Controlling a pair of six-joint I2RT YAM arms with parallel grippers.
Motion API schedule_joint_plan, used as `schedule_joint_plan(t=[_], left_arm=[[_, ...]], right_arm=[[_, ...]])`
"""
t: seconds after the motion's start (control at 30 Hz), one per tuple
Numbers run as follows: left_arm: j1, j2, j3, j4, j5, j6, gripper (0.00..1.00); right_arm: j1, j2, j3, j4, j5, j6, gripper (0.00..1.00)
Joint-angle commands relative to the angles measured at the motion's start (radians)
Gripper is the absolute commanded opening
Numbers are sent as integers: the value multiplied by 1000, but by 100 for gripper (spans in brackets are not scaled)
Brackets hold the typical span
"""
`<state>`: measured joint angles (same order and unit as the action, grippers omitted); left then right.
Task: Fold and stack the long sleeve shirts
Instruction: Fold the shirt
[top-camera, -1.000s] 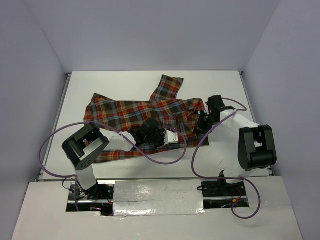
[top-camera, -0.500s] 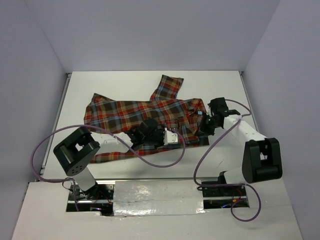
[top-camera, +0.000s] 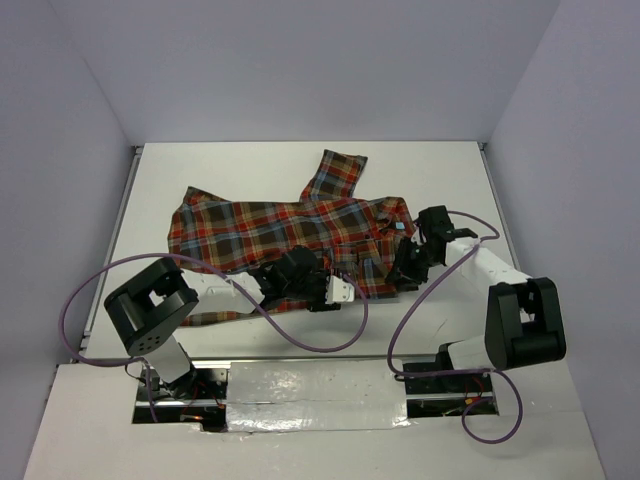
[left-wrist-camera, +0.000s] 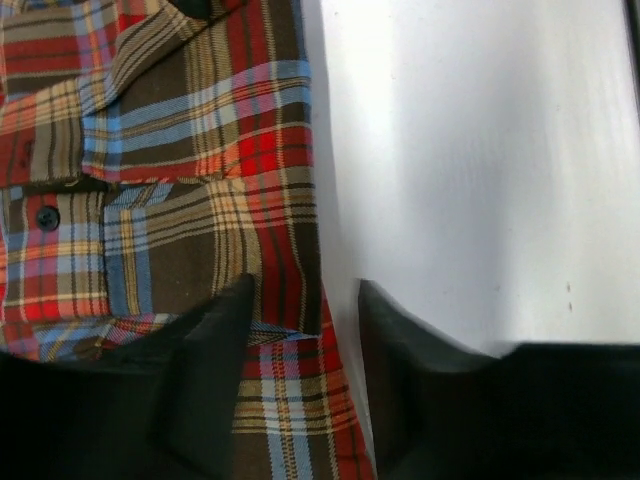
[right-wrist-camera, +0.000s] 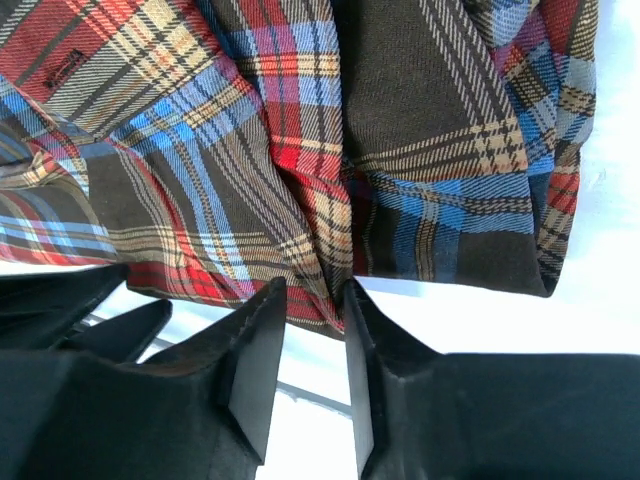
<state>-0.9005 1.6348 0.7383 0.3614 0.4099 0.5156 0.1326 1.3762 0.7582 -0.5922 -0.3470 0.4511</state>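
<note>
shirt (top-camera: 270, 225) spread for folding | left gripper (left-wrist-camera: 305, 290) parted astride hem, empty | right gripper (right-wrist-camera: 312, 290) narrow at fold, hold unclear

The plaid shirt (left-wrist-camera: 180, 150) is woven flannel cloth, matt and soft, with a fine twill rib; its button (left-wrist-camera: 45, 216) is dark, glossy plastic. The desk (left-wrist-camera: 480, 150) is smooth white with a faint sheen. The left end effector (left-wrist-camera: 305, 290) and right end effector (right-wrist-camera: 313, 290) have matt black plastic fingers.

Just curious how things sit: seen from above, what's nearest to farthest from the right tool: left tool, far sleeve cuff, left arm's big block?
1. left tool, close left.
2. far sleeve cuff, back centre.
3. left arm's big block, near left.
</note>
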Motion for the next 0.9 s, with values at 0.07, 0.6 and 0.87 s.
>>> schedule_joint_plan(t=[0.07,0.6,0.87], left_arm=[[-6,-13,24,10,-25,-11,65],[181,-132,206,-97,52,-490,65],[230,32,303,-281,-20,-695,67]], right_arm=[[7,0,47,6,22,-26,39],[7,-8,214,64,43,-69,44],[10,196,297,134,14,-95,47]])
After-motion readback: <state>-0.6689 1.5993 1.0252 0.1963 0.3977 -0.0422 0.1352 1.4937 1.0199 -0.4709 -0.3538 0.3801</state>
